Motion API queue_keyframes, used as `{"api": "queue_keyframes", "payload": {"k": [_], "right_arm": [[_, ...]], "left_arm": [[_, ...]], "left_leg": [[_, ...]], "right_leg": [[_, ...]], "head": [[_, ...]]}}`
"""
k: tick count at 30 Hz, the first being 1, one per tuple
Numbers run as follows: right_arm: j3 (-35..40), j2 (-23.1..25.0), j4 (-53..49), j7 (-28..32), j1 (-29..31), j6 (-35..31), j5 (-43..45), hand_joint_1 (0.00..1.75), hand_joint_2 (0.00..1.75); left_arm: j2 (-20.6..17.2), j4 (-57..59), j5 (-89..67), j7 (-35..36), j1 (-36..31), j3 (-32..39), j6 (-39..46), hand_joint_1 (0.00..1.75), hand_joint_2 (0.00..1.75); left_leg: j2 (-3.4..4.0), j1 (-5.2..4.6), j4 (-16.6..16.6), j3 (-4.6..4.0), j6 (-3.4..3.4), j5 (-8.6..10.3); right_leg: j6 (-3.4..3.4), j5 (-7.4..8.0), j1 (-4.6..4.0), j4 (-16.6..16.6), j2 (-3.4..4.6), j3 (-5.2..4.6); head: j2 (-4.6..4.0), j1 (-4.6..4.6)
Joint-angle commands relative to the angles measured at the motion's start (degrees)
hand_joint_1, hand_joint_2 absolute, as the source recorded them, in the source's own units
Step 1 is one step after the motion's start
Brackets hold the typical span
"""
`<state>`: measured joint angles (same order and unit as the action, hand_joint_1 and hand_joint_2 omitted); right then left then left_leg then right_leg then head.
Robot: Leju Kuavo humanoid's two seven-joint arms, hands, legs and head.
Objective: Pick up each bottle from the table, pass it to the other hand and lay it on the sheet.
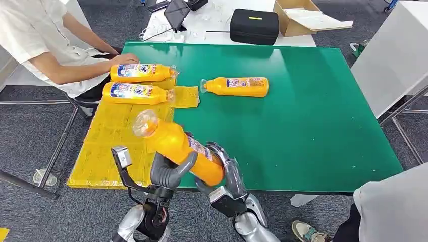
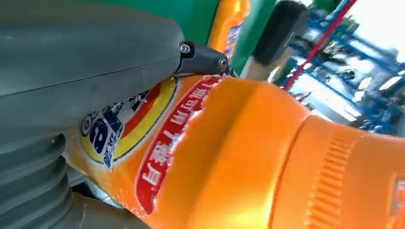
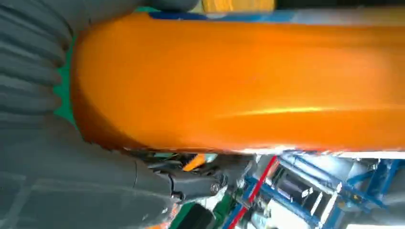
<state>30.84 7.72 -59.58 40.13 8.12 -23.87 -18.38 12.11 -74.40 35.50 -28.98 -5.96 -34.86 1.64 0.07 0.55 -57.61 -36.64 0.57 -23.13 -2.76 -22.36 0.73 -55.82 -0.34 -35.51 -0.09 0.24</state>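
Note:
An orange bottle (image 1: 176, 143) with a clear cap hangs tilted over the front edge of the green table (image 1: 313, 126), cap end up and to the left. My left hand (image 1: 169, 174) grips its middle from below, and my right hand (image 1: 229, 181) holds its base end. The left wrist view shows the labelled bottle (image 2: 239, 157) against my left hand (image 2: 86, 62). In the right wrist view the bottle (image 3: 239, 81) lies across my right hand (image 3: 71, 181). Two bottles (image 1: 139, 72) (image 1: 135, 93) lie on the yellow sheet (image 1: 108, 141). A further bottle (image 1: 237, 86) lies on the bare green top.
A seated person at the left rests a hand (image 1: 123, 59) by the farthest bottle on the sheet. A black case (image 1: 254, 26) and a cardboard box (image 1: 298, 17) stand on the white table behind. Another person (image 1: 393, 212) stands at the front right.

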Motion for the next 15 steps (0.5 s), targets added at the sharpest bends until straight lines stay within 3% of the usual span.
{"api": "queue_keyframes", "payload": {"k": [1,4,5,9,11,12,13,15], "right_arm": [[0.81,-1.19,-0.65,-0.13,-0.27,0.45,0.21,0.03,1.75],[-0.47,-1.08,-0.38,-0.28,-1.26,2.55,0.97,0.0,1.75],[-0.38,-1.19,-1.07,-0.13,-1.84,1.64,-0.01,0.0,0.0],[0.13,-2.69,-2.57,-0.13,-5.18,-1.84,-0.65,0.0,0.0],[1.32,-4.38,-3.58,-0.13,-5.87,-6.68,-3.3,0.0,0.0],[2.46,-6.35,-5.97,-0.13,-6.8,-12.04,-3.61,0.0,0.0],[1.54,-6.92,-7.54,-0.13,-7.55,-16.13,-5.07,0.0,0.0],[-10.34,-4.01,-18.6,-0.13,-13.15,-16.13,-14.51,0.0,0.0]], "left_arm": [[-2.05,1.53,-0.12,0.37,-0.75,-1.53,-0.47,1.75,1.75],[-2.14,-0.15,-0.85,-0.43,0.21,-0.16,0.41,1.75,1.75],[-2.26,-1.36,-1.28,-0.86,0.45,0.21,0.64,1.75,1.75],[-2.5,-5.67,-2.8,-1.8,2.29,3.65,4.56,1.75,1.75],[-2.55,-6.67,-4.36,-3.46,2.72,5.51,6.48,1.75,1.75],[-2.2,-7.3,-6.17,-4.19,2.95,8.03,9.87,1.75,1.75],[-2.25,-7.12,-11.09,-5.75,2.84,9.23,14.77,1.75,1.75],[-2.53,-5.44,-23.13,-8.43,2.0,11.78,24.96,1.75,1.75]], "left_leg": [[0.01,-0.01,0.0,0.27,0.0,-0.1],[0.0,-0.01,0.02,0.23,0.0,-0.07],[0.0,0.02,0.0,0.34,0.0,-0.13],[-0.02,0.04,-0.01,0.37,-0.01,-0.18],[-0.03,0.02,0.05,0.13,0.0,-0.04],[-0.02,0.05,0.0,0.5,-0.01,-0.24],[0.0,0.01,0.04,0.19,0.0,-0.08],[-0.08,-0.01,0.02,0.11,-0.01,-0.07]], "right_leg": [[0.08,-0.09,0.0,0.0,0.03,0.25],[0.08,-0.07,0.0,0.01,0.02,0.22],[0.11,-0.12,-0.03,0.01,0.02,0.34],[0.13,-0.18,-0.05,0.0,0.01,0.38],[0.05,-0.04,-0.02,0.05,-0.02,0.14],[0.14,-0.23,-0.06,0.02,0.01,0.51],[0.06,-0.07,-0.02,0.05,0.01,0.2],[0.05,-0.07,0.01,0.01,-0.06,0.11]], "head": [[0.0,-0.02],[0.0,0.0],[0.0,0.0],[0.0,-0.02],[0.0,0.0],[0.0,-0.02],[0.0,-0.02],[0.0,-0.02]]}}
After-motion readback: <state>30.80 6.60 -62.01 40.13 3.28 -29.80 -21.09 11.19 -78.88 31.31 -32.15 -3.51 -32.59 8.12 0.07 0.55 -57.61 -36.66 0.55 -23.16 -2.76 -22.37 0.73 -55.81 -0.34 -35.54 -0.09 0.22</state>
